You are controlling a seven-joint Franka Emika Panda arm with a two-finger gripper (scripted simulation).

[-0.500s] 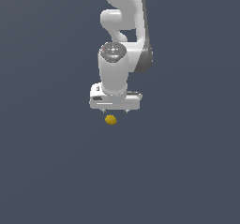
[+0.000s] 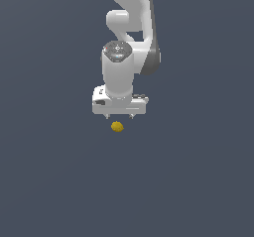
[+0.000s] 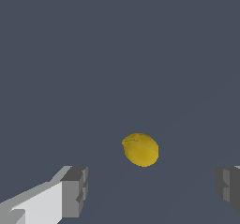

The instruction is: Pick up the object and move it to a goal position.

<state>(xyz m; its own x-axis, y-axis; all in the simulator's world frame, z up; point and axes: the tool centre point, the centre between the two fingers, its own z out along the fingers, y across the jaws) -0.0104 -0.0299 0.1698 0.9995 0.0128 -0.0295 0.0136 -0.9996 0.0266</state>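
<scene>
A white robot gripper (image 2: 119,116), its fingers spread apart and empty, hovers just above a small yellow lemon (image 2: 117,127) lying on the grey floor; grasping, lifting and moving it all remain.

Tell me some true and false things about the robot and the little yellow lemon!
1. The lemon is yellow. True.
2. The gripper is squeezing the lemon. False: its fingers are spread wide with the lemon lying untouched below them.
3. The robot arm is white. True.
4. The lemon is floating above the gripper. False: in the exterior view it shows below the gripper.
5. There are three lemons. False: only one shows.
</scene>
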